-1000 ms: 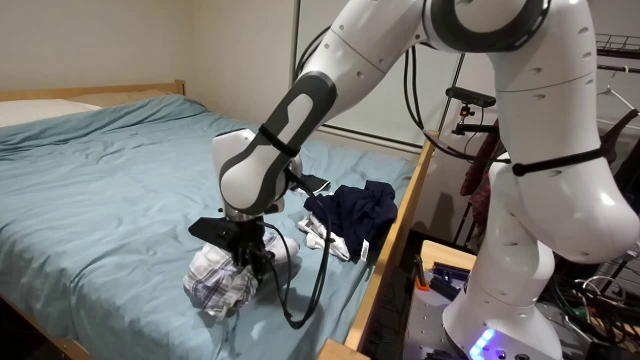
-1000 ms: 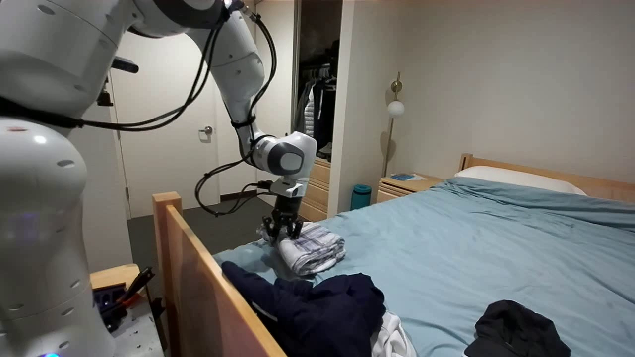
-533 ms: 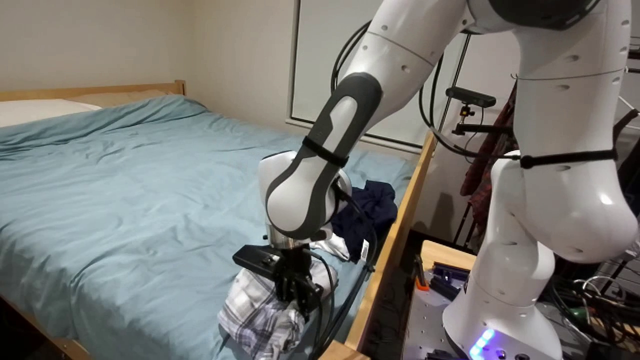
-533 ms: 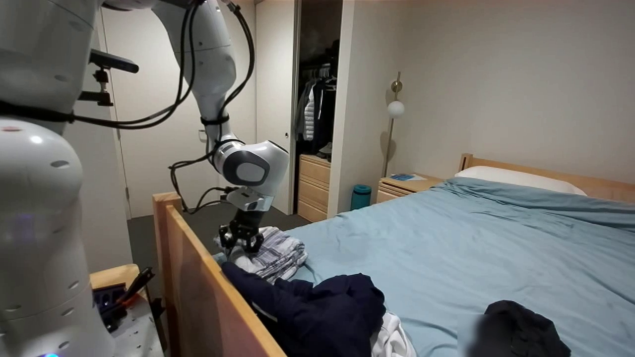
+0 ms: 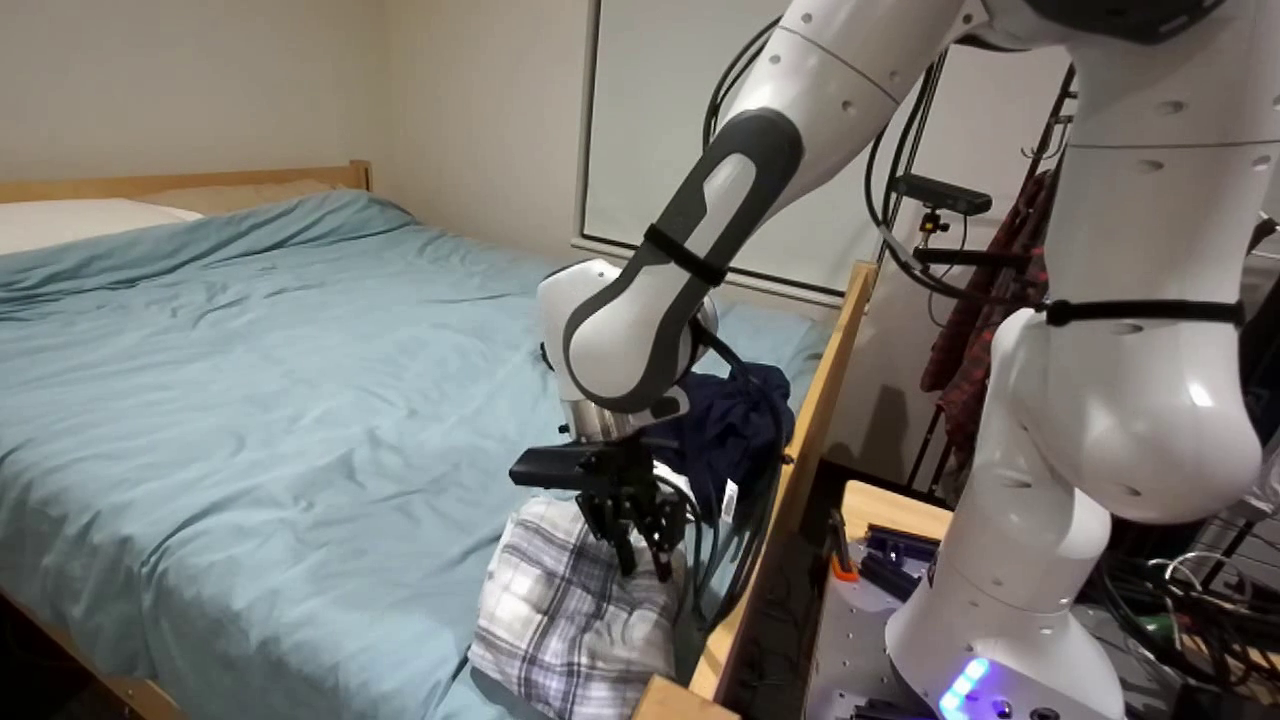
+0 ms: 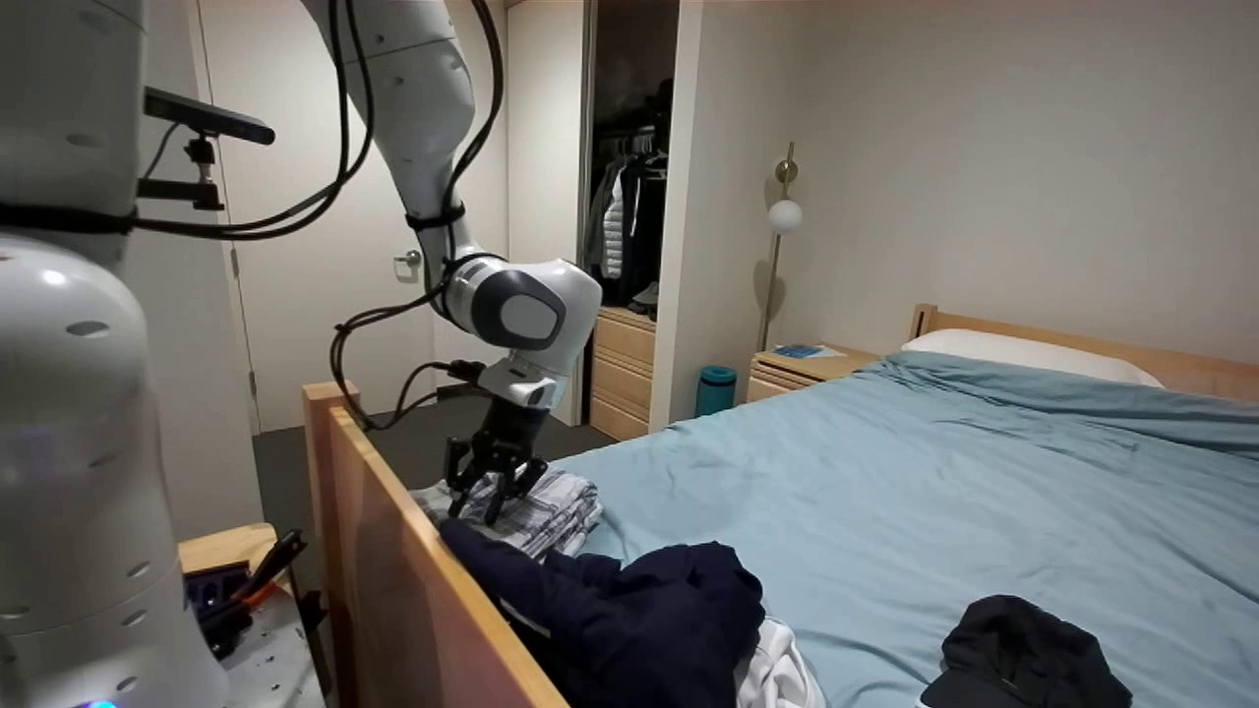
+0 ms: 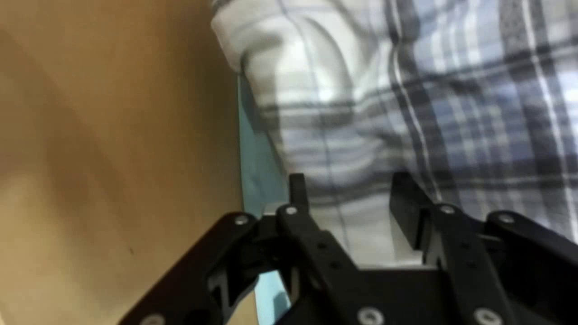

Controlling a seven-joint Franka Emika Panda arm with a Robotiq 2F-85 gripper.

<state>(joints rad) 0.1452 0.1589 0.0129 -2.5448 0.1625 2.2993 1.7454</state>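
Note:
A folded plaid cloth [image 5: 560,620] in white, grey and blue lies on the bed's near corner, close against the wooden footboard; both exterior views show it. Just over it, pointing down, is my gripper [image 5: 645,572], its jaws apart and nothing gripped. In the wrist view the gripper [image 7: 348,185] has plaid cloth [image 7: 469,117] below and between its fingertips, with the left finger [image 7: 297,192] near the cloth's edge. Whether the tips still brush the fabric I cannot tell. The gripper [image 6: 474,515] partly covers the cloth [image 6: 561,511] in an exterior view.
A rumpled navy garment [image 6: 639,619] lies beside the plaid cloth, with a white cloth [image 6: 782,669] next to it. Farther along the bed is a black garment [image 6: 1028,659]. The footboard [image 5: 800,480] rises along the bed's edge, and in the wrist view the wood [image 7: 113,135] fills the left side.
The gripper carried the plaid cloth across the bed to the footboard corner. Since half a second ago its jaws have opened, the cloth has been let go, and the gripper has risen a little.

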